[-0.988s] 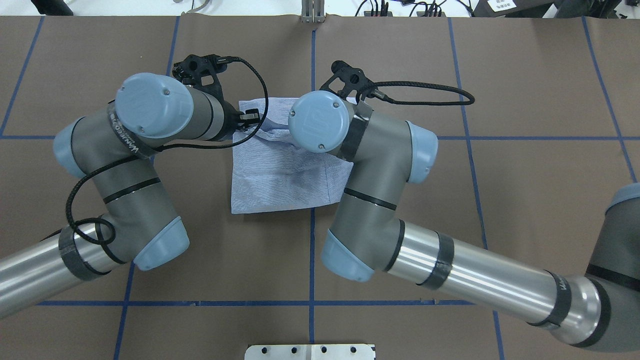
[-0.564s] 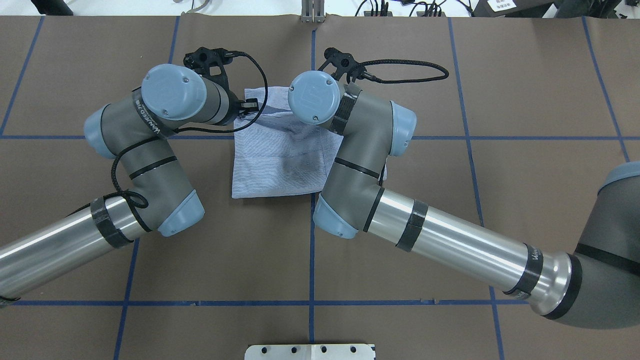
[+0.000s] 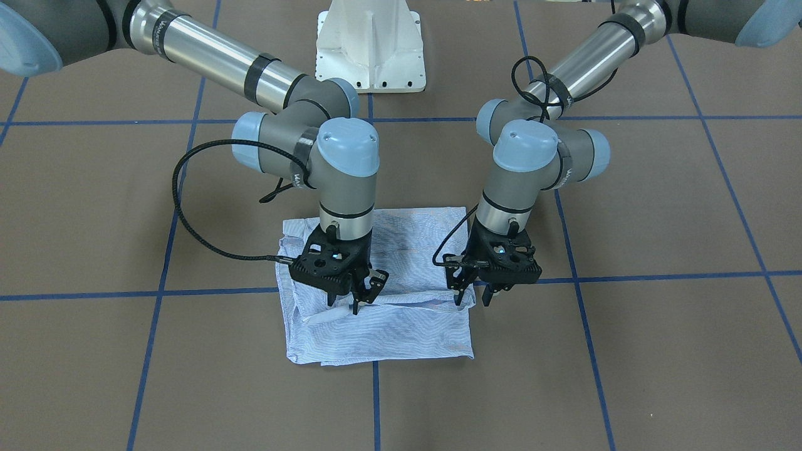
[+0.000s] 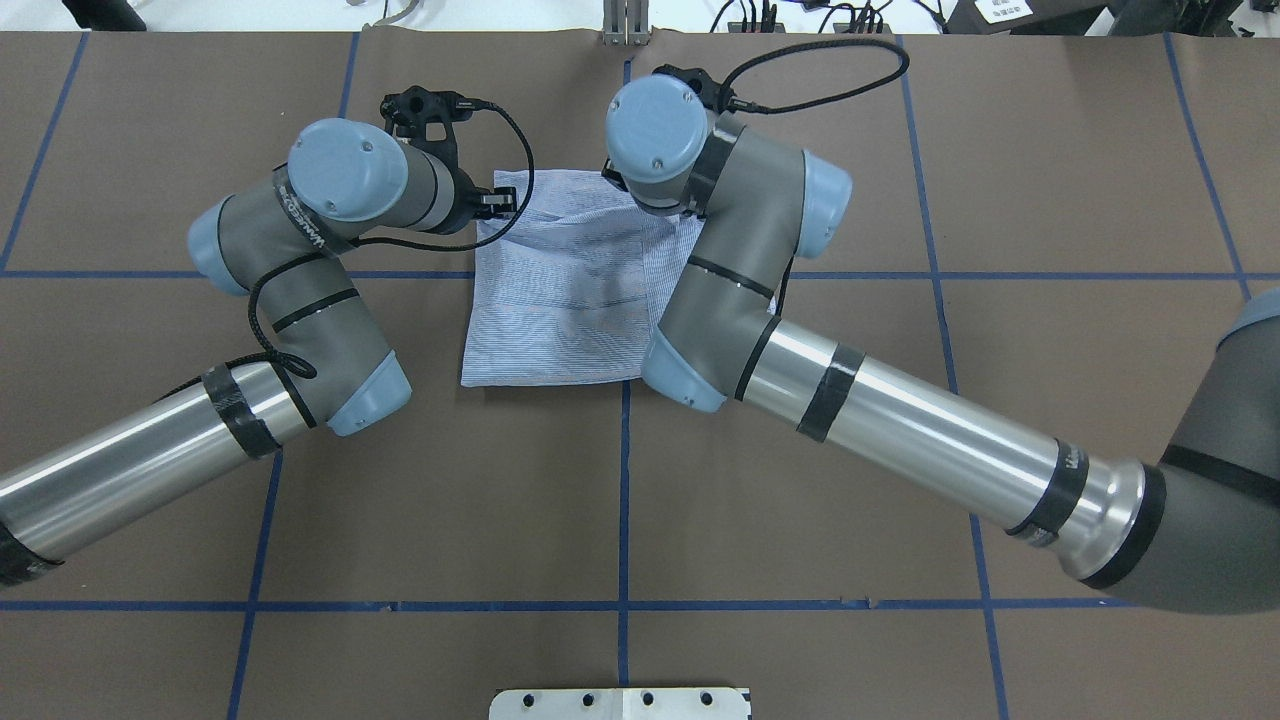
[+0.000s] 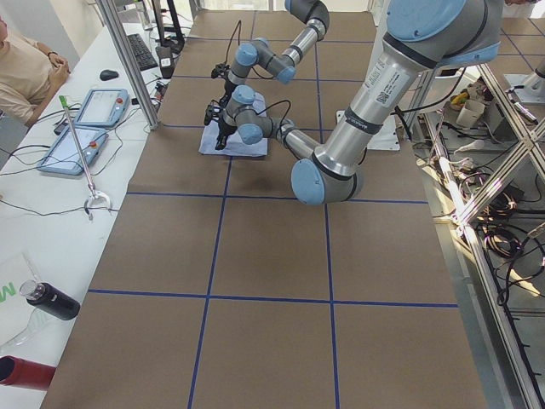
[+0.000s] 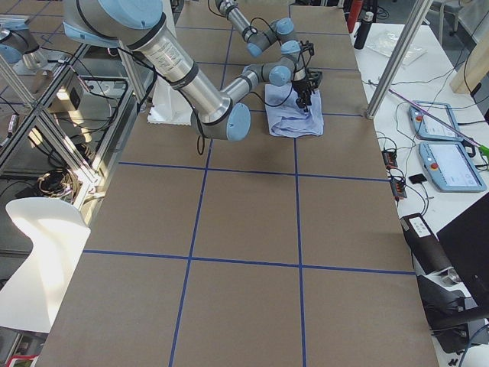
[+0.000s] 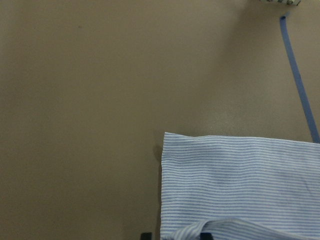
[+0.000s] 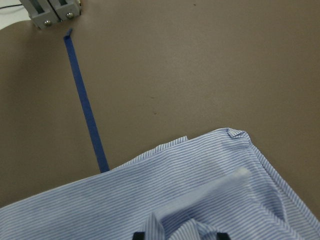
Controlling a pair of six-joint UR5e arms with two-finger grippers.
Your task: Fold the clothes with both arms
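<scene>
Brown paper with blue tape lines covered the table. At its middle lay the shirt, folded into a rough square. The right gripper was letting go of a raised fold of cloth across the shirt. The left gripper was letting go of the same fold at the shirt's other side.

The light blue striped shirt is lying folded into a rough square, both grippers letting go of a raised fold across it.
</scene>
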